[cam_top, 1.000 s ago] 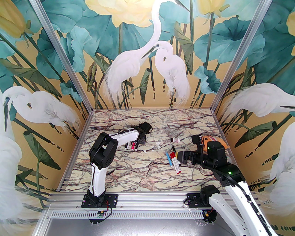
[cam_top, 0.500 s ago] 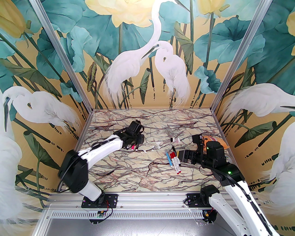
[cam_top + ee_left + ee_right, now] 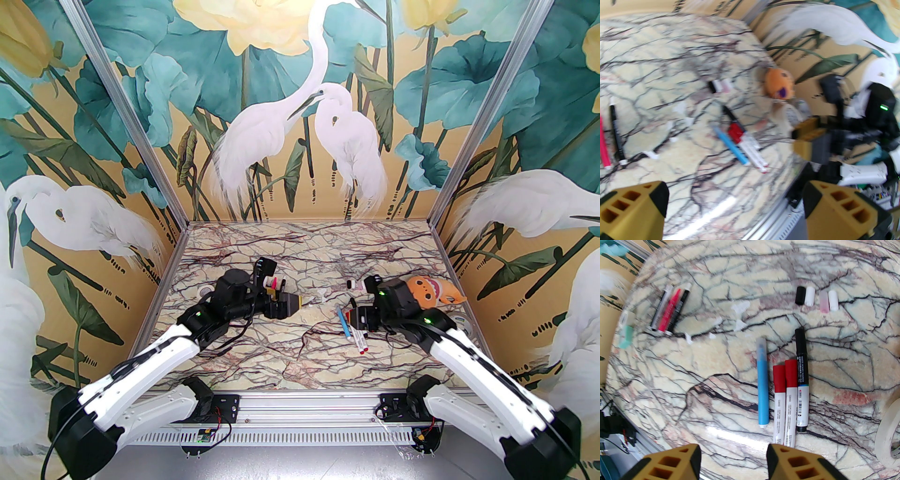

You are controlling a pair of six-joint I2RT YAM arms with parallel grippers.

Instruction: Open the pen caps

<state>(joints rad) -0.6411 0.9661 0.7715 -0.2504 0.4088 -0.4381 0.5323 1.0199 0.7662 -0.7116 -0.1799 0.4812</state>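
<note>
Lying loose on table [image 3: 670,392]: pen caps [image 3: 809,296]

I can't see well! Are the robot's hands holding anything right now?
Left gripper: open, holding nothing.
Right gripper: open, holding nothing.

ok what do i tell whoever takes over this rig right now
Left gripper: jaws open, empty, above the table.
Right gripper: jaws open, empty, just short of the capped pens.
Capped, side by side: blue pen, two red-capped pens, black-capped pen.
Four loose caps in a row beyond them: black, white, pink, white.
Three more pens lie together further left. They look uncapped, but it's too blurred to be sure.
Done: four caps are off.
Left: at least the four capped pens.
</note>
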